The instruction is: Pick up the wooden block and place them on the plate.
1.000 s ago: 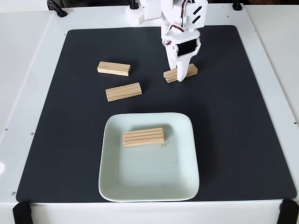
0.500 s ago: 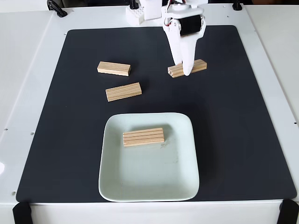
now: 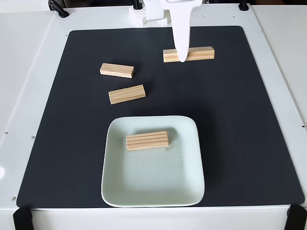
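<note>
My white gripper (image 3: 183, 57) reaches down from the top of the fixed view and is shut on a wooden block (image 3: 197, 53), held level above the black mat near its far edge. One white finger crosses the front of that block left of its middle. Two more wooden blocks lie on the mat to the left, one (image 3: 116, 70) farther back and one (image 3: 126, 94) nearer the plate. The mint-green plate (image 3: 188, 184) sits at the front middle of the mat, with a fourth wooden block (image 3: 147, 141) lying in its upper half.
The black mat (image 3: 240, 124) covers most of the white table (image 3: 29, 72). The arm's white base (image 3: 148, 12) stands at the back edge. Black clamps (image 3: 21, 218) sit at the front corners. Bare mat lies to the right of the plate.
The gripper has lifted the block off the mat and drawn back toward the base. The block has turned from slanted to level and looks larger. The other blocks and the plate have not moved.
</note>
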Robot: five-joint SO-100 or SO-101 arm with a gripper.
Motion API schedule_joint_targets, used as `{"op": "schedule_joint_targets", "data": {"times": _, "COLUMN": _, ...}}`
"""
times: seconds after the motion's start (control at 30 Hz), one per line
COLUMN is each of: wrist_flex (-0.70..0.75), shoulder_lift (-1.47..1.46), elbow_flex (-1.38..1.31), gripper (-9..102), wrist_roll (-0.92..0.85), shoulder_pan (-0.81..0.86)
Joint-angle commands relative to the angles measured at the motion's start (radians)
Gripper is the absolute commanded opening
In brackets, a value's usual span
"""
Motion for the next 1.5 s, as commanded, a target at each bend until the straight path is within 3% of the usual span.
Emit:
{"op": "schedule_joint_targets", "data": {"times": 0.0, "wrist_flex": 0.061, "shoulder_lift": -0.138, "elbow_flex": -0.298, "gripper": 0, "wrist_roll": 0.005, "shoulder_pan": 0.041}}
{"op": "schedule_joint_targets", "data": {"times": 0.43, "wrist_flex": 0.029, "shoulder_lift": -0.446, "elbow_flex": -0.558, "gripper": 0, "wrist_roll": -0.005, "shoulder_pan": 0.172}}
{"op": "schedule_joint_targets", "data": {"times": 0.67, "wrist_flex": -0.109, "shoulder_lift": -0.518, "elbow_flex": -0.572, "gripper": 0, "wrist_roll": -0.034, "shoulder_pan": 0.181}}
{"op": "schedule_joint_targets", "data": {"times": 1.2, "wrist_flex": -0.101, "shoulder_lift": -0.620, "elbow_flex": -0.571, "gripper": 0, "wrist_roll": -0.232, "shoulder_pan": 0.166}}
{"op": "schedule_joint_targets", "data": {"times": 1.47, "wrist_flex": -0.100, "shoulder_lift": -0.637, "elbow_flex": -0.555, "gripper": 0, "wrist_roll": -0.241, "shoulder_pan": 0.164}}
